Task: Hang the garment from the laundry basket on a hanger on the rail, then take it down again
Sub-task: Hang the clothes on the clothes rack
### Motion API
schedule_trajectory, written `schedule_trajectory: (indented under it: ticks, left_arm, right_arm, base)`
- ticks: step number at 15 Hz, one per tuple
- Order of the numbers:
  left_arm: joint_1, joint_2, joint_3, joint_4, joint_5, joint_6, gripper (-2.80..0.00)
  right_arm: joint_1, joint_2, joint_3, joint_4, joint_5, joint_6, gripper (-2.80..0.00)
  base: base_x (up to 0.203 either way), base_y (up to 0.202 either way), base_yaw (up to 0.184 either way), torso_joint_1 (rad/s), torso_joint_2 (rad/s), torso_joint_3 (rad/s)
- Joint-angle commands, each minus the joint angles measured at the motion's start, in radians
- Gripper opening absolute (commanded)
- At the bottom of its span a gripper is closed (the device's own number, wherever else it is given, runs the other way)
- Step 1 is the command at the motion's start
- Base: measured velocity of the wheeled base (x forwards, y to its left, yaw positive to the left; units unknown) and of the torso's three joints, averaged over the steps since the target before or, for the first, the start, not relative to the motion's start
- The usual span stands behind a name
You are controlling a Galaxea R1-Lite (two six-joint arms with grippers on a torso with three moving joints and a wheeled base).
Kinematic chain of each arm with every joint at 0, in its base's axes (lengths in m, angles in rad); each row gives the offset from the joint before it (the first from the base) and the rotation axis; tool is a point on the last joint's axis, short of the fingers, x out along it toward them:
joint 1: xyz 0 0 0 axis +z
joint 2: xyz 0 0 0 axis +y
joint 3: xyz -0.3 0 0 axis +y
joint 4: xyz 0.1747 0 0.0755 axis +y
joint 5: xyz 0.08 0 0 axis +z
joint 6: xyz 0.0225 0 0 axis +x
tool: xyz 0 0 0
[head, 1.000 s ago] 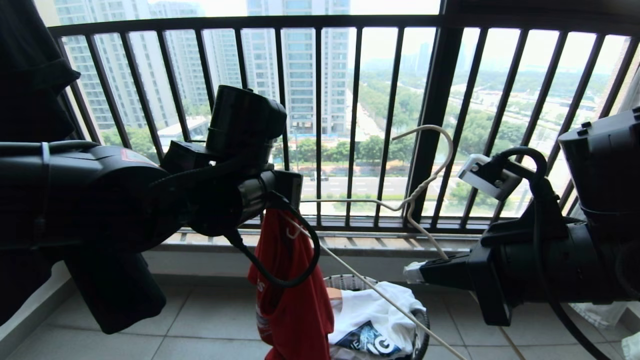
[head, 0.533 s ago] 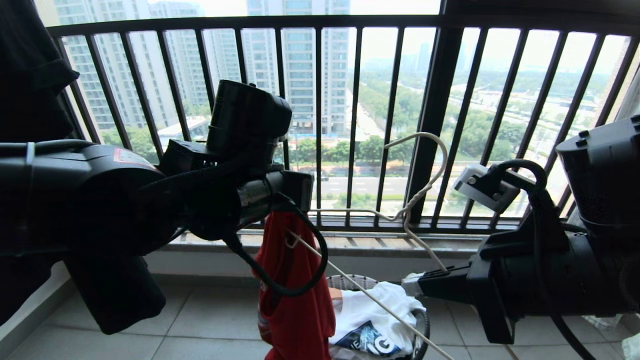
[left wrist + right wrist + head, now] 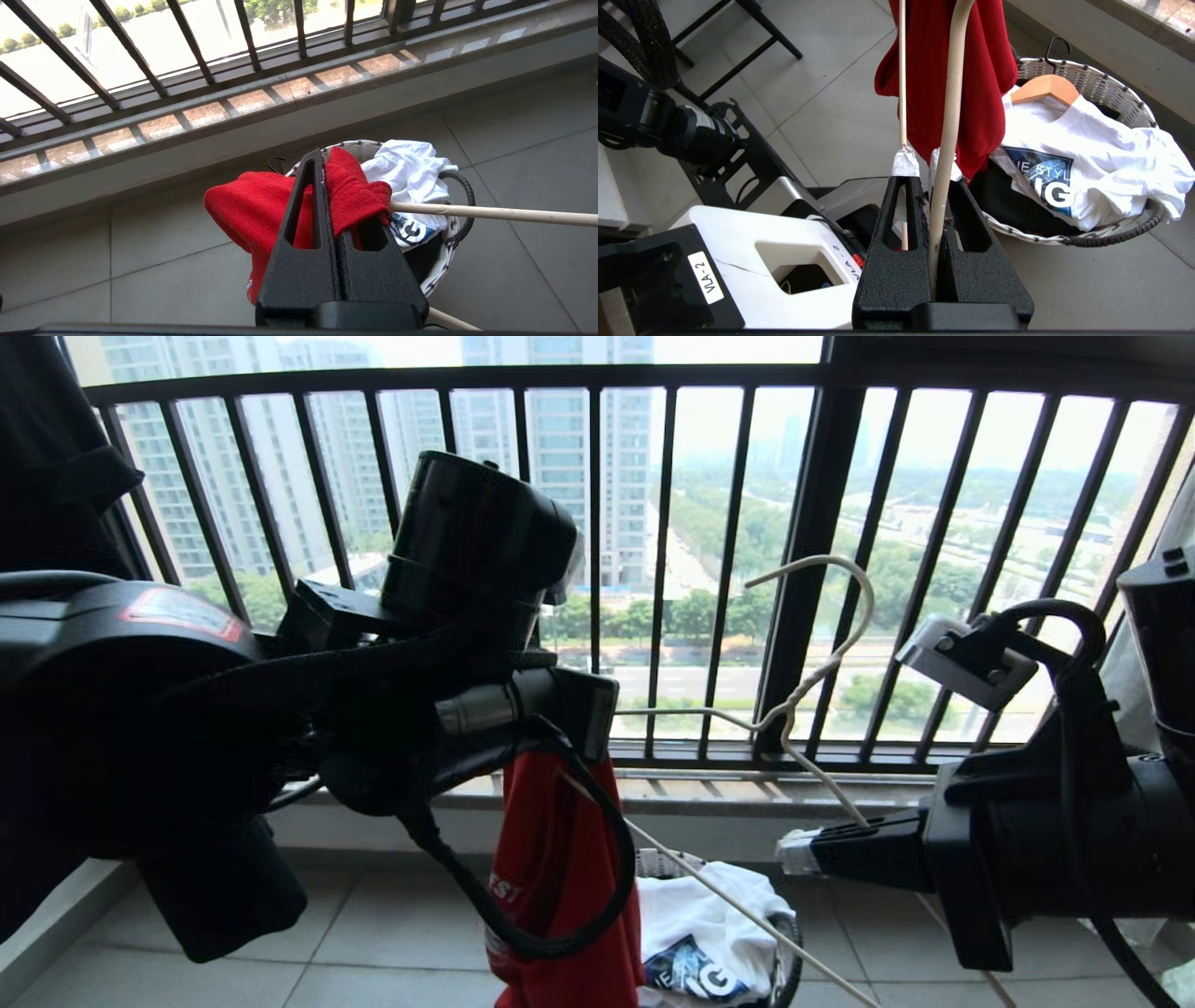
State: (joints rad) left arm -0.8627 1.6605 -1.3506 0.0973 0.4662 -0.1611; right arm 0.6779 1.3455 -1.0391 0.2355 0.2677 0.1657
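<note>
Clamping red T-shirt garment [image 3: 254, 205] mid-frame, left gripper [image 3: 327, 186]; right gripper [image 3: 927, 175] pinched on thin cream wire hanger [image 3: 822, 672], above white woven laundry basket [image 3: 1101, 88].

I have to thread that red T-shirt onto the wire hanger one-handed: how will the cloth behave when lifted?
Probably floppy: the red T-shirt hangs limp from the left gripper. It bunches at the pinch, so likely light. The hanger in the right gripper looks stiffer.
</note>
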Motion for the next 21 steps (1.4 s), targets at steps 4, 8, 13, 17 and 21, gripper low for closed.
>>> schedule_trajectory:
  ticks: [4, 8, 13, 17, 21]
  left_arm:
    - [-0.078, -0.019, -0.133, 0.162, 0.009, -0.038, -2.8]
    - [-0.129, 0.0, -0.28, 0.384, 0.01, -0.18, -2.8]
    - [-0.154, 0.075, -0.413, 0.538, 0.047, -0.351, -2.8]
    - [-0.05, 0.111, -0.441, 0.535, 0.194, -0.341, -2.8]
    - [-0.029, 0.107, -0.473, 0.535, 0.194, -0.334, -2.8]
  right_arm:
    - [-0.009, -0.004, 0.0, -0.001, -0.071, -0.019, -2.8]
    - [-0.09, -0.008, -0.002, -0.002, -0.074, -0.071, -2.8]
    - [-0.09, -0.016, -0.002, 0.003, -0.074, -0.077, -2.8]
    - [-0.09, -0.023, 0.004, 0.01, -0.074, -0.093, -2.8]
    - [-0.09, -0.023, 0.002, 0.011, -0.074, -0.094, -2.8]
  base:
    - [0.0, 0.0, 0.0, 0.0, 0.0, 0.0]
    - [0.0, 0.0, 0.0, 0.0, 0.0, 0.0]
    - [0.0, 0.0, 0.0, 0.0, 0.0, 0.0]
    - [0.0, 0.0, 0.0, 0.0, 0.0, 0.0]
    - [0.0, 0.0, 0.0, 0.0, 0.0, 0.0]
